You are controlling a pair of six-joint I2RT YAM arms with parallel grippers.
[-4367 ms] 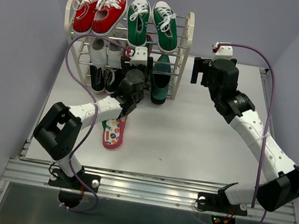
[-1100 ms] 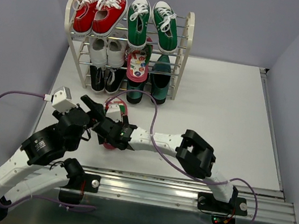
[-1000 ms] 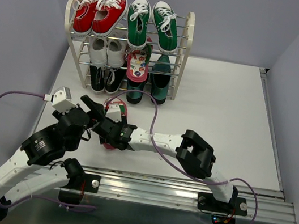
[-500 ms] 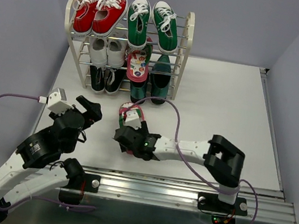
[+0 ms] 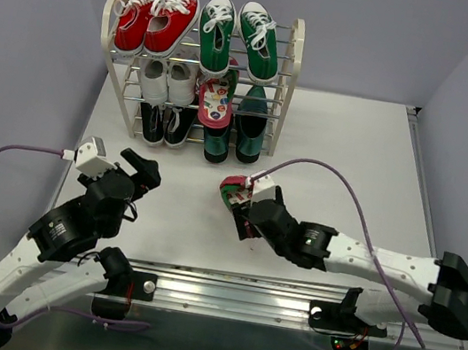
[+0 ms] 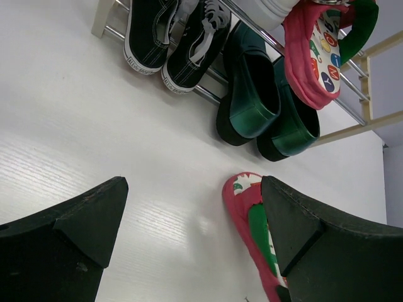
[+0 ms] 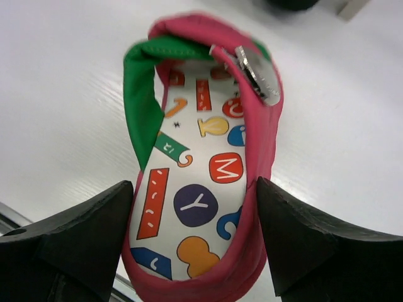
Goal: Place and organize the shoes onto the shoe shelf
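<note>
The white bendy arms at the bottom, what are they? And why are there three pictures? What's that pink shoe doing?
They are two robot arms bolted to a table. The big picture comes from a camera above and behind them. The other two come from small cameras on the wrists, so the dark shapes at the bottom are each arm's own jaws. At the back stands a shoe shelf holding green sneakers, dark green loafers, one pink flip-flop and more shoes. The right arm has its jaws shut on the other flip-flop, the one with colourful letters. The left arm has open jaws and holds nothing.
</note>
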